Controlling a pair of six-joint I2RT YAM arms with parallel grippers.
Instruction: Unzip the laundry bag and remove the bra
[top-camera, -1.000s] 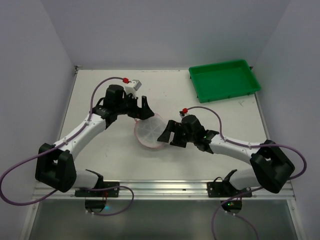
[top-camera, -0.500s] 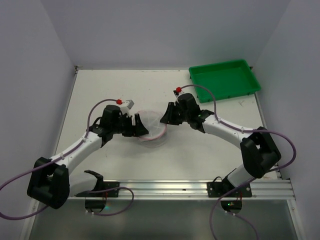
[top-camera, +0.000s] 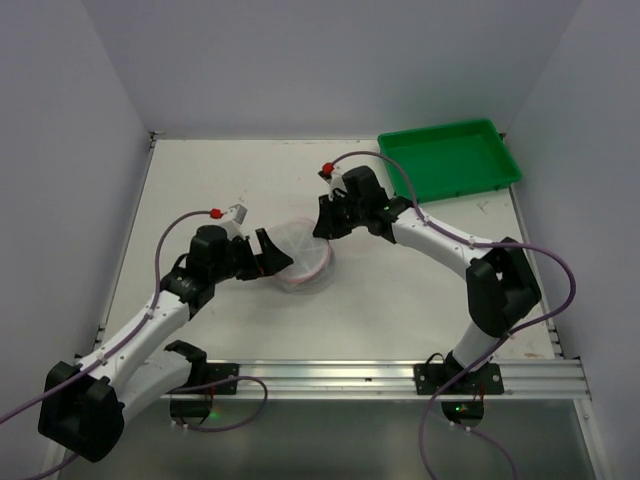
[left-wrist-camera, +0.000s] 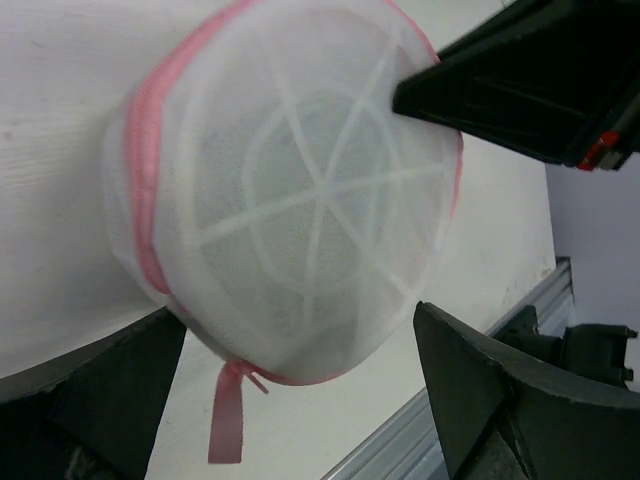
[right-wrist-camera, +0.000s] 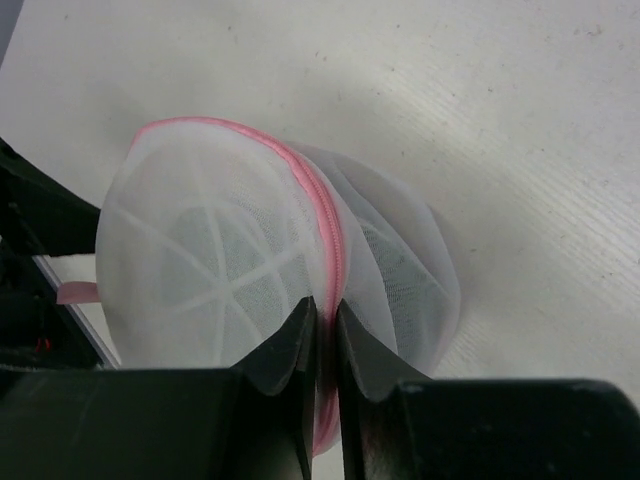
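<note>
- A round laundry bag (top-camera: 303, 262) of translucent white mesh, pink-trimmed, is pictured on the white bench (top-camera: 220, 180), near-left of the green plastic tray (top-camera: 450, 160).
- The left gripper's (top-camera: 277, 256) jaws are spread wide around it.
- The right gripper's (right-wrist-camera: 322, 315) jaws are pinched on its pink zipper rim.

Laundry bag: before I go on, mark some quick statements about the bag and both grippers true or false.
1. The right gripper is pinched on the pink zipper trim of the laundry bag. True.
2. The left gripper is clamped shut on the bag. False: its jaws stand wide open, one finger on each side of the bag.
3. The bag sits inside the green tray. False: it lies on the table, and the tray stands apart at the far right corner.
4. A pink ribbon tab hangs from the bag's trim. True.
</note>
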